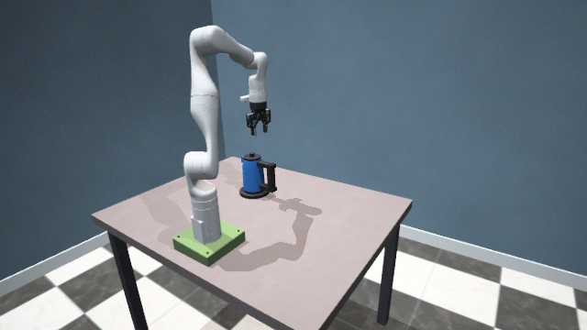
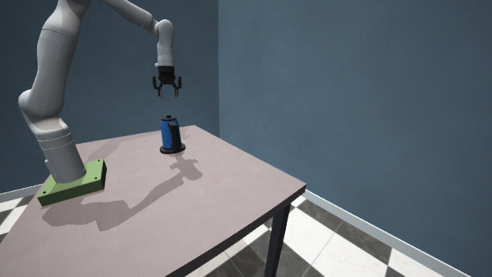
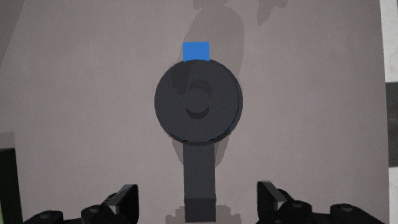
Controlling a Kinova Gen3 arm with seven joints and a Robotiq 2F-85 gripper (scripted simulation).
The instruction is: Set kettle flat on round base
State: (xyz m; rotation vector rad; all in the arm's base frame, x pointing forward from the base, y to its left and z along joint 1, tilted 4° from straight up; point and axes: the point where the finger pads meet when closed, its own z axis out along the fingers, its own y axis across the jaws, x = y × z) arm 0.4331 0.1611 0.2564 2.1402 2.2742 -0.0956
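Observation:
The blue kettle (image 1: 252, 176) (image 2: 167, 133) (image 3: 197, 102) with a dark lid stands upright on its round black base (image 1: 253, 194) (image 2: 172, 151) at the far side of the table (image 1: 321, 238) (image 2: 215, 185). Its black handle (image 1: 270, 176) (image 2: 174, 137) (image 3: 199, 180) sticks out to one side, and its blue spout (image 3: 195, 51) shows in the wrist view. My gripper (image 1: 258, 126) (image 2: 167, 91) (image 3: 197, 199) is open and empty. It hangs well above the kettle, over its handle, touching nothing.
The arm's green mounting plate (image 1: 208, 242) (image 2: 73, 184) sits on the table near its left edge. The table's far edge lies just behind the kettle. A checkered floor (image 1: 459, 298) lies below.

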